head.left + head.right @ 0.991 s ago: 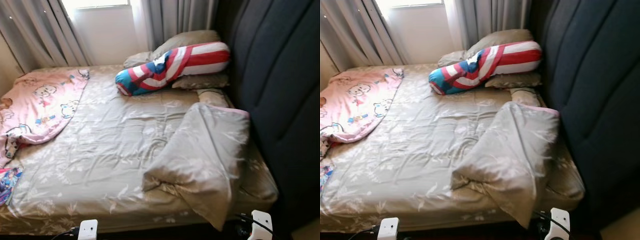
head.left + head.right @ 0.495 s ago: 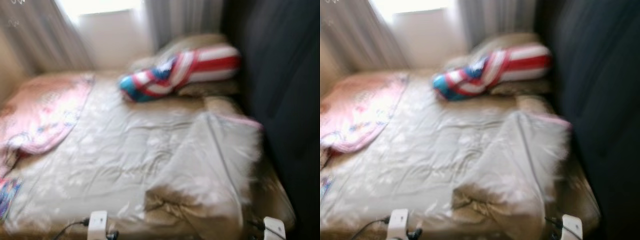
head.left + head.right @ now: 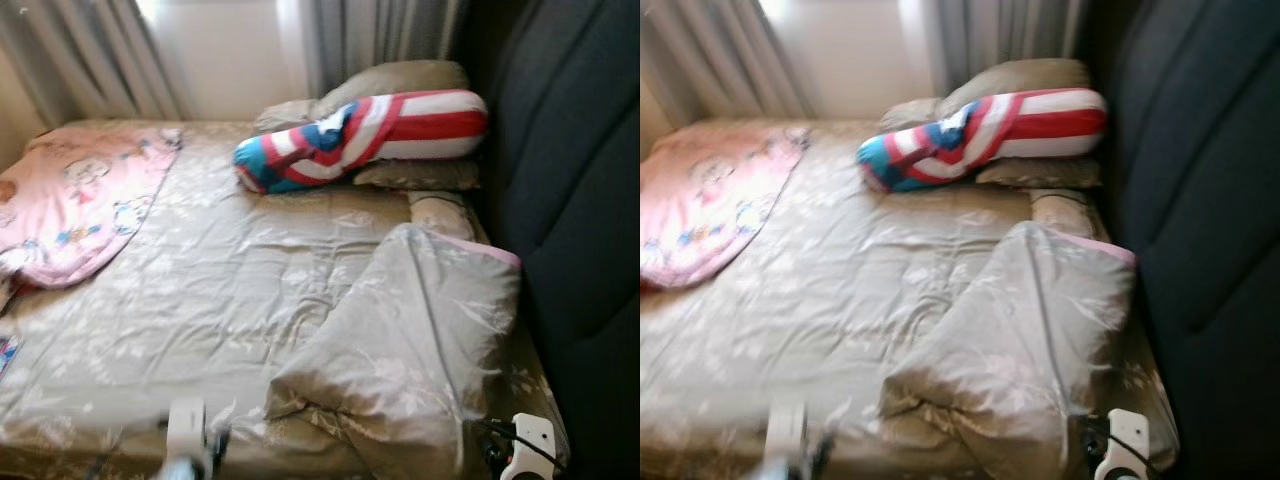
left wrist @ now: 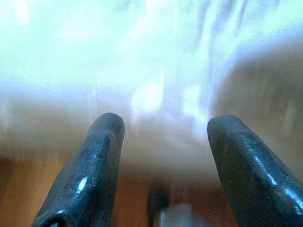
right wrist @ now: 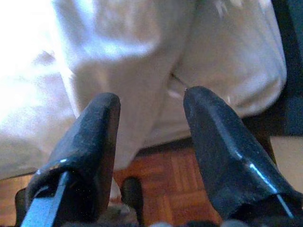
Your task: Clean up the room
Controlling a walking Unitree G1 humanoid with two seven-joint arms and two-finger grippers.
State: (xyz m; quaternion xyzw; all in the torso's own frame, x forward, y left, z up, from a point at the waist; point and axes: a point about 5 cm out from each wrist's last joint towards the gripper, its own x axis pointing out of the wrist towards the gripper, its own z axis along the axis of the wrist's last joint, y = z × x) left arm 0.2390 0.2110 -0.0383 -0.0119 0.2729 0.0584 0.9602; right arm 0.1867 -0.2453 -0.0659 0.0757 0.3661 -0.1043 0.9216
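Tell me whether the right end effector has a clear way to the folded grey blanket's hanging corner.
Probably yes: the right end effector is open, facing the folded grey blanket at the bed's near edge, with nothing between.

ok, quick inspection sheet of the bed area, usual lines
Surface: bed, beige floral sheet, wrinkled.
Job's things: beige duvet bunched at the near right corner; pink blanket heaped at the far left.
Clutter: striped bolster lying on beige pillows.
Grippers: left claw open, right claw open, both low at the bed's near edge.
Cables: black lead at the right wrist.
Surroundings: dark headboard, grey curtains, wooden floor.
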